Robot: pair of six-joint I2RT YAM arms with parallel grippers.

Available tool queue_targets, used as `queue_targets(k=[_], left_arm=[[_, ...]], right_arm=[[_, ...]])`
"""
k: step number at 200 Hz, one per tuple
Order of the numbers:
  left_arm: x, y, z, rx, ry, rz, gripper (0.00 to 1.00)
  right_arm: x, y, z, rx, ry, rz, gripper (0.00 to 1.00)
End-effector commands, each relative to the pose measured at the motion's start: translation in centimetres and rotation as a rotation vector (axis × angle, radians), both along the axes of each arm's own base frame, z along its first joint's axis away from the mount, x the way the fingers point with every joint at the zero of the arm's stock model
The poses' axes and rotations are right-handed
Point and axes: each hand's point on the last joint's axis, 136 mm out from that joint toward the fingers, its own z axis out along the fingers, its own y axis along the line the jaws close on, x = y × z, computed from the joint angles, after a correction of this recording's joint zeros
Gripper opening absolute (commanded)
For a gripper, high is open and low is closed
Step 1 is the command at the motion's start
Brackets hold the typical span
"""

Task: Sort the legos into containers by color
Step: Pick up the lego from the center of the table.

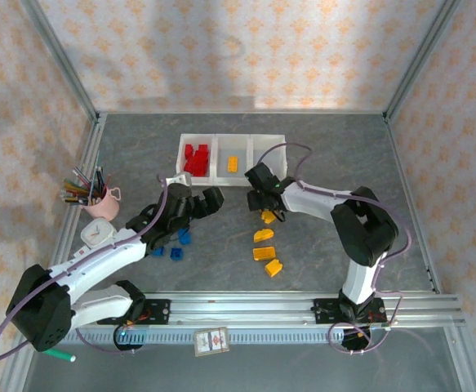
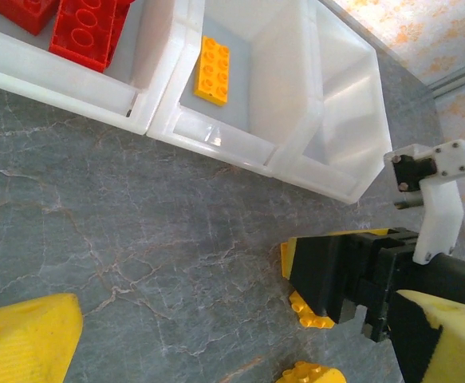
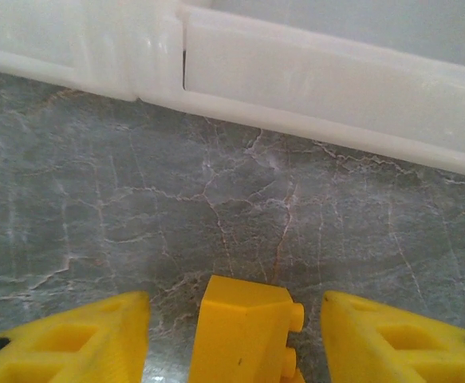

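Note:
The containers are three joined white bins at the back. The left bin holds red legos, the middle one a single yellow lego, and the right bin is bare. My right gripper stands open just in front of them, its yellow fingers on either side of a yellow lego with gaps on both sides. My left gripper hangs open over bare table, with nothing between its fingers. Three blue legos lie under the left arm. More yellow legos lie mid-table.
A pink cup of pens stands at the left. A green marker and a small card lie beyond the rail at the near edge. In the left wrist view the right arm's black gripper body sits close to the bins.

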Motion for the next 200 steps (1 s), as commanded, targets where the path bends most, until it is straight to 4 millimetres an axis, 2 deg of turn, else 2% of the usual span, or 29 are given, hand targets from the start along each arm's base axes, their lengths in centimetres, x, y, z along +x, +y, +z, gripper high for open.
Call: queue_targets(k=[1,72,120,157,200], left_arm=[[0.4,-0.3,0.3,-0.013,-0.025,0.011,0.99],[0.4,-0.2,-0.2,0.008,-0.017,0.01,0.99],[0.3,0.2,0.1,0.018,-0.024,0.018,0.99],[0.2,0.5,0.9,0.015,-0.044,0.026,0.99],[0.5,2.2,2.1,0.05,-0.06,0.061,0.99]], right_arm=[[1.1,0.3,0.3,-0.03,-0.029,-0.004,0.53],[1.8,0.6,-1.0,-0.066,0.001,-0.007,0.38],[1.6,0.8,-0.5,-0.07,0.002,0.0,0.25],[1.6,1.6,1.0,-0.055,-0.015,0.015,0.21],[2.9,4.4,5.3,0.065,-0.067,0.049,0.2]])
